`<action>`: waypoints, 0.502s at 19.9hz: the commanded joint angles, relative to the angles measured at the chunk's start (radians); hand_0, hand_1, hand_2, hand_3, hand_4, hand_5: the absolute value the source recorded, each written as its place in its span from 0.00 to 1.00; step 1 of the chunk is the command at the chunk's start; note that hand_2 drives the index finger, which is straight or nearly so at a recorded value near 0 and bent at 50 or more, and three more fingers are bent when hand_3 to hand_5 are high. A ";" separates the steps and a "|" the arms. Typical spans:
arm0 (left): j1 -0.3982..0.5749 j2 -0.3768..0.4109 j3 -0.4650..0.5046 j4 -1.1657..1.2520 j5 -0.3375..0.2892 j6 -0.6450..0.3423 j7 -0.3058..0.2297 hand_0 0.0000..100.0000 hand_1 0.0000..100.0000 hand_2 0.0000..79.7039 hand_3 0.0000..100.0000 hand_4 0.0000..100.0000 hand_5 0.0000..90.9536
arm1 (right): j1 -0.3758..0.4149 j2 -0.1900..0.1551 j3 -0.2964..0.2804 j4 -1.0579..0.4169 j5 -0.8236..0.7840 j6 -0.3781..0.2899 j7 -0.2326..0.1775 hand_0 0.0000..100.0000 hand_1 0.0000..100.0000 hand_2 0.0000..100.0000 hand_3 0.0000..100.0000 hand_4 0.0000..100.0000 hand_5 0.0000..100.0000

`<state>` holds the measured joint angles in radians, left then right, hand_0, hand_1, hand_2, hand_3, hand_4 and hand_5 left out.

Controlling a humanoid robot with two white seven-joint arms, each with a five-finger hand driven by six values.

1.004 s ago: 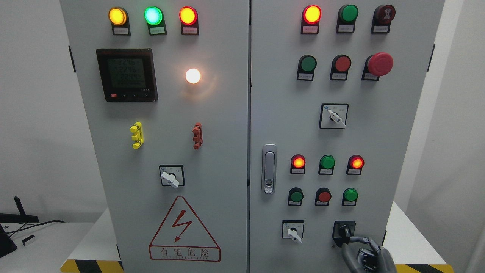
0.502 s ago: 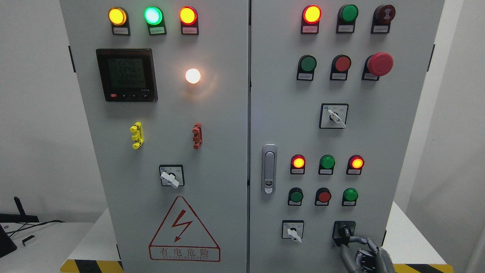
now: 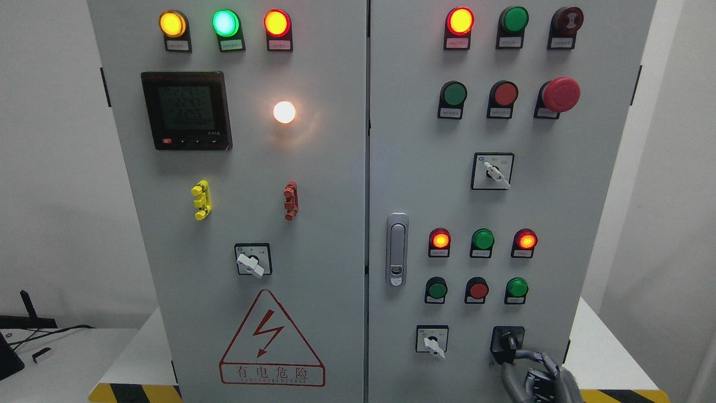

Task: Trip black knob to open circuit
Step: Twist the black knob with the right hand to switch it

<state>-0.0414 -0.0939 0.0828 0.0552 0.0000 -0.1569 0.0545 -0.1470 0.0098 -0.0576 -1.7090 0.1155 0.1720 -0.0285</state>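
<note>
Black knob (image 3: 508,341) sits at the lower right corner of the cabinet (image 3: 335,268), on its right door. Right hand (image 3: 540,378) comes up from the bottom edge just below it; one finger (image 3: 526,354) is stretched out with its tip touching the knob's lower right, the other fingers loosely curled, pinching nothing. Three white selector switches (image 3: 492,172). Right door: three lit red lamps (image 3: 460,21). Left door: three lit lamps along the top edge.
</note>
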 commanded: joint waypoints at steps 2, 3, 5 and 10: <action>0.000 0.000 0.000 0.000 -0.031 0.000 0.001 0.12 0.39 0.00 0.00 0.00 0.00 | 0.012 0.029 0.024 -0.017 0.000 0.000 0.002 0.42 0.68 0.48 1.00 1.00 0.93; 0.000 0.000 0.000 0.000 -0.031 0.000 0.001 0.12 0.39 0.00 0.00 0.00 0.00 | 0.012 0.029 0.024 -0.017 0.000 0.000 0.002 0.42 0.68 0.48 1.00 1.00 0.93; 0.000 -0.001 0.000 0.000 -0.031 0.000 0.001 0.12 0.39 0.00 0.00 0.00 0.00 | 0.012 0.029 0.024 -0.017 0.000 0.000 0.002 0.42 0.68 0.48 1.00 1.00 0.92; 0.000 0.000 0.000 0.000 -0.031 0.000 0.001 0.12 0.39 0.00 0.00 0.00 0.00 | 0.009 0.029 0.024 -0.017 0.000 0.001 0.002 0.42 0.69 0.48 1.00 1.00 0.92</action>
<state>-0.0414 -0.0939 0.0828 0.0552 0.0000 -0.1569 0.0545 -0.1376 0.0270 -0.0254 -1.7184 0.1152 0.1744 -0.0318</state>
